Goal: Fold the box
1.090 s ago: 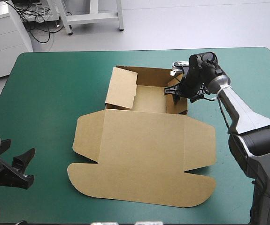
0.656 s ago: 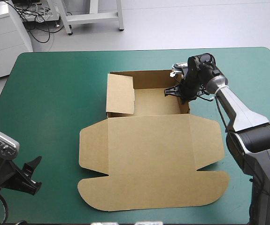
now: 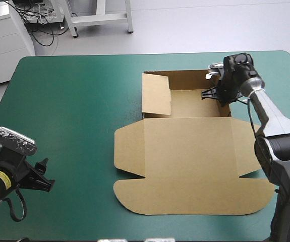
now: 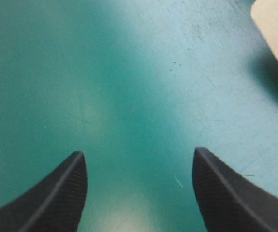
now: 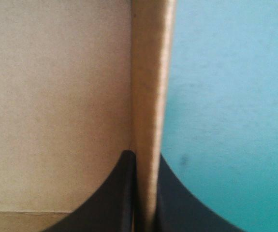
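Jaws on the right gripper (image 5: 143,193) are all but closed, clamped on the right wall (image 5: 151,87) of the box (image 3: 185,161). One black finger stands inside the tray and the other outside it. In the wrist view the wall's upper end runs out of the picture; brown board lies on one side of it and the teal-green cover (image 5: 230,96) on the other. From above, the right gripper (image 3: 218,96) sits at the tray's right side, and the outer finger cannot be made out behind the wall.

Jaws on the left gripper (image 4: 139,157) stand wide apart and hold nothing. Only bare cover lies between the fingers (image 4: 76,166). Ahead and to one side, a single corner of the box (image 4: 276,34) shows, cut off at the picture's edge. From above, the left gripper (image 3: 45,175) is near the table's near left corner, well apart from the box.

Box position: right of centre, with the tray toward the far edge and the lid lying flat toward the near edge. The left flap (image 3: 156,96) is folded inward. The right arm (image 3: 278,146) covers part of the lid's right edge.
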Motion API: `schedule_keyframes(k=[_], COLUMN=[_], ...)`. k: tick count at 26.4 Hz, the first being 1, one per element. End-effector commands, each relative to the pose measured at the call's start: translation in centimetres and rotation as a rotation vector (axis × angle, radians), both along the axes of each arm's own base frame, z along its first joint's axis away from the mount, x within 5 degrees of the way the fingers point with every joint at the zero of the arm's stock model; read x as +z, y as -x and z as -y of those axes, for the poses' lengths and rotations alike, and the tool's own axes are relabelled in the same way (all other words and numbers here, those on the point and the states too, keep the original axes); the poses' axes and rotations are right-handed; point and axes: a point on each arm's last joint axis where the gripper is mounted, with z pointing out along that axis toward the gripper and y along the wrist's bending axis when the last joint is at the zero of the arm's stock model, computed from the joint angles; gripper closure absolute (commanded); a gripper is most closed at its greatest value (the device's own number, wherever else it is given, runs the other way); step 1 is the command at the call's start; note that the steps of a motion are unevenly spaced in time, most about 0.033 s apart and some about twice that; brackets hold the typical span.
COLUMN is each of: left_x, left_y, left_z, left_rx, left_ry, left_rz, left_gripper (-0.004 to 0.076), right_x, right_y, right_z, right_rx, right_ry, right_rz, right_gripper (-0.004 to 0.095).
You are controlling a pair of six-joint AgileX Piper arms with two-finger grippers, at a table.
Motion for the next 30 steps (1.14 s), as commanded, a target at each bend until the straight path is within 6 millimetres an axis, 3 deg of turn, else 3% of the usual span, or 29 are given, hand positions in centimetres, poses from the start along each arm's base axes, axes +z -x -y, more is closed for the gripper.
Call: schedule_keyframes(k=[1,4,7,12,19,22,25,26,27,29,30], left_x=[1.0,1.1,1.1,1.1,1.1,1.1,1.1,1.1,1.1,1.1,1.1], left_y=[-0.6,-0.7,-0.7,-0.7,-0.7,-0.7,-0.7,-0.7,-0.7,-0.7,-0.7], left_z=[0.1,0.0,0.0,0.0,0.1,0.1,0.1,0.1,0.1,0.1,0.1], left_rx=[-0.003,0.000,0.000,-0.001,-0.002,-0.002,-0.002,-0.002,-0.002,-0.002,-0.002], left_ry=[-0.003,-0.012,-0.012,-0.010,-0.007,-0.007,-0.007,-0.007,-0.007,-0.006,-0.007], left_rz=[0.085,0.093,0.093,0.096,0.094,0.094,0.094,0.094,0.094,0.096,0.094], left_gripper=[0.0272,0.0272,0.0272,0.0272,0.0282,0.0304,0.0315,0.0315,0.0315,0.0315,0.0315], right_x=[4.8,5.9,6.0,6.1,6.2,6.2,6.2,6.2,5.9,5.8,5.8], right_y=[1.2,1.8,2.3,2.6,2.7,2.7,2.7,2.6,2.4,2.3,2.3], right_z=[5.3,9.9,12.4,15.1,17.4,17.5,17.8,17.9,17.9,17.7,17.7], right_rx=[-0.075,-0.166,-0.223,-0.277,-0.322,-0.302,-0.309,-0.310,-0.312,-0.313,-0.312], right_ry=[0.053,0.044,0.042,0.070,0.050,0.017,0.015,0.012,0.009,-0.015,-0.015], right_rz=[0.099,0.117,0.119,0.133,0.173,0.187,0.195,0.201,0.199,0.199,0.202], right_gripper=[0.0930,0.0929,0.0927,0.0927,0.0908,0.0797,0.0625,0.0551,0.0409,0.0254,0.0240])
